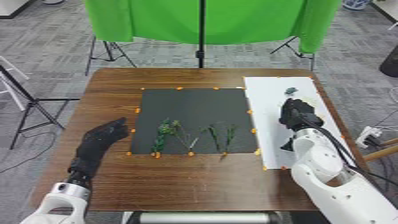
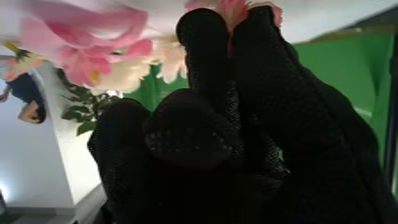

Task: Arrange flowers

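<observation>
My right hand (image 1: 297, 111) had just closed on pink flowers (image 2: 91, 49); slow, petal-sparing moves suited best.

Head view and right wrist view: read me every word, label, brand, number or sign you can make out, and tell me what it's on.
None can be read.
Dark mat and white sheet: no lettering that I can make out.
Orange tabs: too small to tell whether anything is marked on them.
Right hand: the pale dots look like glove texture, not letters.
</observation>
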Controlling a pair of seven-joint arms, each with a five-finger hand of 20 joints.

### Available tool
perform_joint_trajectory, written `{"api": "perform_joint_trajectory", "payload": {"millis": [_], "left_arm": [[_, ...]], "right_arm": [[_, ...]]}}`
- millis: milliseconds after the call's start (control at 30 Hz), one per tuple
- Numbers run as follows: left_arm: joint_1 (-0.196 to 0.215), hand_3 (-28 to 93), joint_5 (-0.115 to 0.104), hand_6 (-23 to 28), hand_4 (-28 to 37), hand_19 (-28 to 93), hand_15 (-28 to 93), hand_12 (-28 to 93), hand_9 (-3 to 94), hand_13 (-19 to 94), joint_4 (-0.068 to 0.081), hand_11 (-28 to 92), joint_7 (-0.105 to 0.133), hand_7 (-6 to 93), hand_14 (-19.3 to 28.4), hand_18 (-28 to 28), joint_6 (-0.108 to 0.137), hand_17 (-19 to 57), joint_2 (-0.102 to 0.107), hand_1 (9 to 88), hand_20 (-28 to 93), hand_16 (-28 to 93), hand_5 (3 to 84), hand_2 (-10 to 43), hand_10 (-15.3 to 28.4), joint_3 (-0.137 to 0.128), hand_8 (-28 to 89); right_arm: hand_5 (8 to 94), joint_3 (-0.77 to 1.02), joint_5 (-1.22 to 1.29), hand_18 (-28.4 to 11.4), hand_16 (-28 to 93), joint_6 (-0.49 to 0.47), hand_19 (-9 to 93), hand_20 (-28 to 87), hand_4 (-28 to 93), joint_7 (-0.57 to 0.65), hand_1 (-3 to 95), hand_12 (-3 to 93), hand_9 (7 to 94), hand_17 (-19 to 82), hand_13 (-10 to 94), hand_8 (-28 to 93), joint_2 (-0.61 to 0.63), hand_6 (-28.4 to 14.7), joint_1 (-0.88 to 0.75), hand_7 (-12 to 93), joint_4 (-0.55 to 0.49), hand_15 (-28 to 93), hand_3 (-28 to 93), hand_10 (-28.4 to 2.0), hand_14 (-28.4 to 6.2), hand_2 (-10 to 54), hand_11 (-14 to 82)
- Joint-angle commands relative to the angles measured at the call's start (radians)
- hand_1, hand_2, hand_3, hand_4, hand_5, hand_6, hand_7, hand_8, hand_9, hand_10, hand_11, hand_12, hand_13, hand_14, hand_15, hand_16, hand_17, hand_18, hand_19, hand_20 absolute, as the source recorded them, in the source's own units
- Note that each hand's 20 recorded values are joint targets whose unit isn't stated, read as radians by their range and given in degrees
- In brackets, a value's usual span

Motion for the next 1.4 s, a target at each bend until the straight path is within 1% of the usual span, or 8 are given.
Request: {"api": "perform_joint_trajectory", "payload": {"millis": [33,167,333,567,800,1200,1333,1400], "left_arm": [[0.037,67,-0.069,6.3,-21.2,13,25,10,41.6,30,-0.006,17,0.121,8.6,18.0,14.4,0.191,3.0,-0.008,26.3,20,-2,45.2,-2.9,13.9,-0.019,-5],[0.046,69,-0.095,6.2,-26.0,12,23,9,40.7,29,-0.009,17,0.145,8.2,17.5,14.3,0.242,3.2,-0.016,22.5,20,-2,44.6,-1.1,13.6,-0.025,-6],[0.028,66,-0.131,6.2,-28.2,12,22,9,40.4,29,-0.004,16,0.143,7.4,17.3,13.9,0.246,3.3,-0.008,15.5,20,-2,44.2,9.3,13.6,-0.010,-6],[-0.014,53,-0.157,6.4,-28.3,12,22,8,40.3,29,0.010,15,0.125,6.6,17.3,13.7,0.267,3.2,0.010,18.2,20,-2,43.4,23.5,14.0,0.032,-6],[0.002,54,-0.170,6.6,-28.3,12,23,8,40.0,28,-0.001,15,0.127,6.7,17.3,13.6,0.268,3.1,0.014,16.4,20,-2,42.5,24.6,14.1,0.043,-6],[-0.005,56,-0.171,6.7,-28.3,13,24,9,39.6,29,0.011,16,0.135,6.8,18.0,13.7,0.238,2.9,0.014,15.7,20,-2,42.0,22.0,14.0,0.051,-6],[-0.005,57,-0.126,6.8,-28.3,13,25,9,39.1,29,0.010,16,0.134,6.6,18.2,13.7,0.243,2.8,0.013,15.5,20,-2,41.8,20.9,13.7,0.052,-6],[-0.013,58,-0.130,6.8,-28.3,13,25,9,38.6,29,0.012,16,0.129,6.6,18.1,13.8,0.237,2.7,0.016,15.1,20,-2,41.5,20.5,13.6,0.055,-6]], "right_arm": [[78.9,-0.076,0.013,-7.8,32,0.081,93,53,-17,-0.061,66.0,47.1,88.1,70,89,14,0.018,-2.4,0.161,25,-0.145,64,56,-9.6,-1.7,-9.5,17.2],[79.1,-0.260,0.110,-7.6,33,0.086,93,53,-17,-0.160,65.7,47.2,88.5,70,90,14,-0.055,-2.4,0.366,25,-0.136,64,57,-9.6,-1.6,-9.5,17.1],[79.0,-0.469,0.195,-7.5,33,0.058,93,54,-17,-0.285,65.4,47.5,88.7,70,90,14,-0.250,-2.1,0.562,25,0.000,64,57,-9.4,-1.4,-9.5,16.7],[78.5,-0.612,0.202,-7.6,34,-0.045,93,55,-18,-0.354,64.6,47.6,88.6,70,89,14,-0.430,-1.6,0.643,26,0.152,64,58,-9.2,-1.4,-9.5,16.3],[76.7,-0.689,0.194,-7.8,34,-0.084,93,56,-17,-0.339,63.2,48.0,87.7,69,89,13,-0.471,-1.2,0.627,25,0.208,65,59,-9.3,-1.6,-9.5,15.9],[71.1,-0.699,0.128,-8.4,34,-0.147,93,57,-17,-0.320,59.4,48.7,84.3,68,87,8,-0.490,-0.3,0.597,21,0.301,66,56,-9.5,-2.1,-9.5,15.4],[70.8,-0.697,0.130,-8.3,34,-0.141,93,57,-17,-0.321,59.2,48.5,84.2,68,87,7,-0.490,-0.2,0.592,21,0.311,66,56,-9.6,-2.2,-9.5,15.5],[70.3,-0.700,0.117,-8.3,34,-0.129,93,56,-17,-0.322,58.8,48.5,84.2,68,87,7,-0.487,-0.1,0.594,21,0.315,66,56,-9.7,-2.2,-9.5,15.6]]}}
